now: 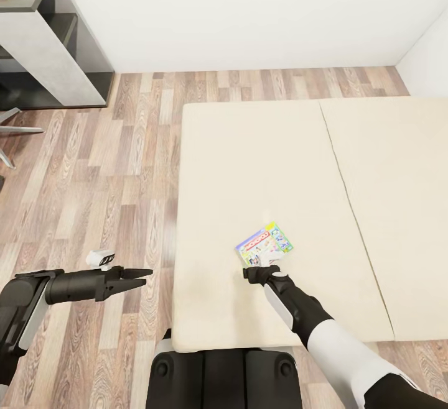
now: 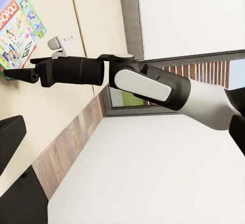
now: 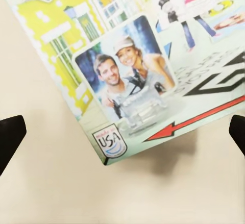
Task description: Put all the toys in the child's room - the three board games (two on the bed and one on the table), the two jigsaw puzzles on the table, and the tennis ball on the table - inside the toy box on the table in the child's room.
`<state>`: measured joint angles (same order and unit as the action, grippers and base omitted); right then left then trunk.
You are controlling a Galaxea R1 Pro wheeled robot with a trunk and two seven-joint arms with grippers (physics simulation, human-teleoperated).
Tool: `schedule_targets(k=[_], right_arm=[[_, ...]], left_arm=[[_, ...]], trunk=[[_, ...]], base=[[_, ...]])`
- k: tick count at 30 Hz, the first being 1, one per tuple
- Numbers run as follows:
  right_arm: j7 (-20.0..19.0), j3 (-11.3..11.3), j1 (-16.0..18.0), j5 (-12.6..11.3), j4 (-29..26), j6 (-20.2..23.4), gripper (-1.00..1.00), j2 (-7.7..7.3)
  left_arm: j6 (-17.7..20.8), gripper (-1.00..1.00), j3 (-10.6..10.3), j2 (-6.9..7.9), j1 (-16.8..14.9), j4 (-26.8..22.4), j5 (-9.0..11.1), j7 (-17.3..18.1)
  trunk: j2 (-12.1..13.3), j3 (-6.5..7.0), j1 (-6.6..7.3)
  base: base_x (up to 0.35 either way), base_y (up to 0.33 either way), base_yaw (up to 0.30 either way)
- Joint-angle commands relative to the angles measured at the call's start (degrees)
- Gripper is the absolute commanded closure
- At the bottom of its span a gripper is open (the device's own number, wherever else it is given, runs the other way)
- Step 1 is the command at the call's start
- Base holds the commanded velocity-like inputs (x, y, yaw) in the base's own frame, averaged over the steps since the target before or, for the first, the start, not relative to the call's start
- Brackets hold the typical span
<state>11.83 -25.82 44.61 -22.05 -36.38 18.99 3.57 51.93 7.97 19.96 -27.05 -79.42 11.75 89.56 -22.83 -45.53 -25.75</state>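
Early stage. Right pincer [image 1: 257, 270], spread wide, is hovering at the board game [image 1: 264, 245], which is lying flat on the bed [image 1: 249, 166] at 12 o'clock of it. Left pincer [image 1: 142, 277] is idling, apparently closed, empty.

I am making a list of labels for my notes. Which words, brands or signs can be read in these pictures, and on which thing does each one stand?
"MONOPOLY": red banner on the flat green-edged board game box lying on the beige bed.
"USA": small shield badge at a corner of that box; the small word above it is too blurred to read.
"GO": large black letters with a red arrow on the box, partly cut off.
The other print on the box is unreadable.
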Motion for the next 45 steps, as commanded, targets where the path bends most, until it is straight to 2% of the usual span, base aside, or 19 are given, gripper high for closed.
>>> schedule_targets(k=[1, 6, 10, 14, 15, 18, 22, 29, 35, 45], right_arm=[[0.6, -0.3, 0.0, -0.7, -0.1, 0.2, -1.00, -0.05], [0.6, -0.2, 0.1, -0.9, 0.0, 0.6, -1.00, -0.03], [0.6, 1.3, 0.8, -1.0, 0.0, 2.7, -1.00, -0.11], [0.6, 4.9, 2.1, -1.0, -0.2, 8.7, -1.00, -0.21], [0.6, 6.6, 2.7, -0.9, -0.4, 11.0, -1.00, -0.25], [0.6, 9.4, 3.8, -0.7, -1.1, 14.4, -1.00, -0.31], [0.6, 11.0, 5.3, -0.5, -1.9, 16.3, -1.00, -1.01], [0.6, 11.9, 8.4, -0.9, -2.3, 19.1, -1.00, -3.00], [0.7, 12.5, 11.0, -1.0, -2.4, 20.6, -1.00, -3.41], [1.4, 12.6, 14.6, -0.9, -2.4, 20.8, -1.00, -3.43]], left_arm=[[0.6, -1.00, 0.0, 0.04, 0.0, 0.0, 0.0, 0.2], [0.6, -1.00, 0.0, 0.07, 0.0, 0.0, 0.0, 0.3], [0.5, -1.00, 0.1, 0.12, 0.0, 0.3, 0.1, 0.2], [0.5, -1.00, 0.1, 0.15, 0.0, 0.5, 0.0, 0.3], [0.5, -1.00, 0.1, 0.14, 0.0, 0.6, 0.0, 0.3], [0.5, -1.00, 0.1, 0.15, 0.0, 0.6, 0.0, 0.3], [0.5, -1.00, 0.2, 0.20, 0.0, 0.7, 0.0, 0.3], [0.5, -1.00, 0.3, 0.34, 0.0, 0.7, 0.0, 0.3], [0.5, -1.00, 0.3, 0.44, 0.0, 0.7, 0.0, 0.4], [0.5, -1.00, 0.4, 0.51, 0.0, 0.7, 0.0, 0.4]], trunk=[[-0.1, -0.06, -0.03], [-0.1, -0.06, -0.03], [-0.1, -0.06, -0.03], [-0.1, -0.06, -0.03], [-0.1, -0.06, -0.03], [-0.1, -0.06, -0.03], [-0.1, -0.06, -0.03], [-0.1, -0.06, -0.03], [-0.1, -0.06, -0.03], [-0.1, -0.06, -0.03]], base=[[0.000, 0.000, 0.000], [0.000, 0.000, 0.000], [0.000, 0.000, 0.000], [0.000, 0.000, 0.000], [0.000, 0.000, 0.000], [0.000, 0.000, 0.000], [0.000, 0.000, 0.000], [0.000, 0.000, 0.000], [0.000, 0.000, 0.000], [0.000, 0.000, 0.000]])
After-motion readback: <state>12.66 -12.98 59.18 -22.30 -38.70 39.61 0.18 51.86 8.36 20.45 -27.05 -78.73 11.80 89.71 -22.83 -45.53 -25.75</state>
